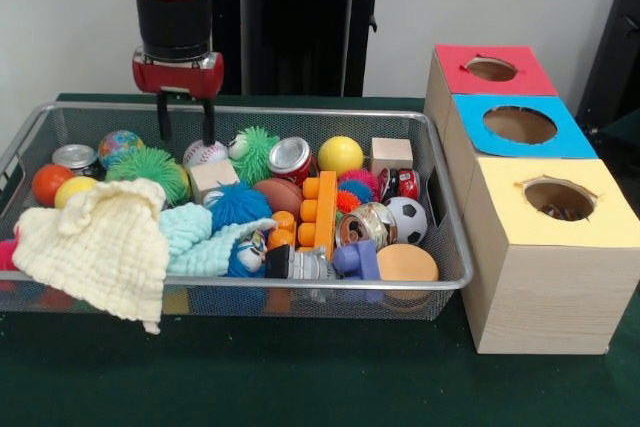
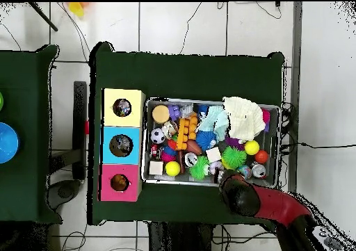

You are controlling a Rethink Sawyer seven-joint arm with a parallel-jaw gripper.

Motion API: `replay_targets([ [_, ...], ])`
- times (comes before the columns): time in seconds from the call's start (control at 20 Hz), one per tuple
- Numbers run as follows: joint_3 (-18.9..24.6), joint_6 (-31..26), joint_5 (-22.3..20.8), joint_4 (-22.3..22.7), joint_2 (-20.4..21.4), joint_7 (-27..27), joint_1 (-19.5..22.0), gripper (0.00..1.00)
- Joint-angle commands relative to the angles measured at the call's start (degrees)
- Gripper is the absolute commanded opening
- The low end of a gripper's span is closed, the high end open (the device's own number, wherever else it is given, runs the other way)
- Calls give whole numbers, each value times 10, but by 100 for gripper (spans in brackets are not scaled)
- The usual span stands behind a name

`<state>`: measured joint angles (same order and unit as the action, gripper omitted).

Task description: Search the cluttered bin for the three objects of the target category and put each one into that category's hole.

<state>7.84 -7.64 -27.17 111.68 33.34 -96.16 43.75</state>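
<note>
My gripper (image 1: 187, 137) hangs open over the far left part of the wire bin (image 1: 300, 288), with nothing between its fingers. Its tips stand just above a baseball (image 1: 201, 153) and between two green spiky balls (image 1: 150, 166) (image 1: 257, 151). The bin also holds cans (image 1: 290, 157) (image 1: 74, 157), a yellow ball (image 1: 340, 154), a soccer ball (image 1: 407, 219), wooden blocks (image 1: 391, 153) and a blue spiky ball (image 1: 240, 205). In the overhead view the arm's end (image 2: 240, 192) covers the gripper at the bin's (image 2: 144, 123) lower edge.
Three wooden boxes stand beside the bin, each with a round hole: red (image 1: 491, 69), blue (image 1: 520, 125), yellow (image 1: 556, 199). A cream cloth (image 1: 100, 247) and a pale blue cloth (image 1: 195, 237) cover part of the bin's near left. An orange toy brick (image 1: 318, 209) lies mid-bin.
</note>
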Motion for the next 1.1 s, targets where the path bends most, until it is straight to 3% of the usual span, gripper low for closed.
replay_targets([
  [0.05,88,-34,-2,-71,-56,-6,-12,100],
  [0.45,25,83,39,-77,-120,-116,-99,100],
  [1.1,-3,135,127,-62,-128,-143,-164,100],
])
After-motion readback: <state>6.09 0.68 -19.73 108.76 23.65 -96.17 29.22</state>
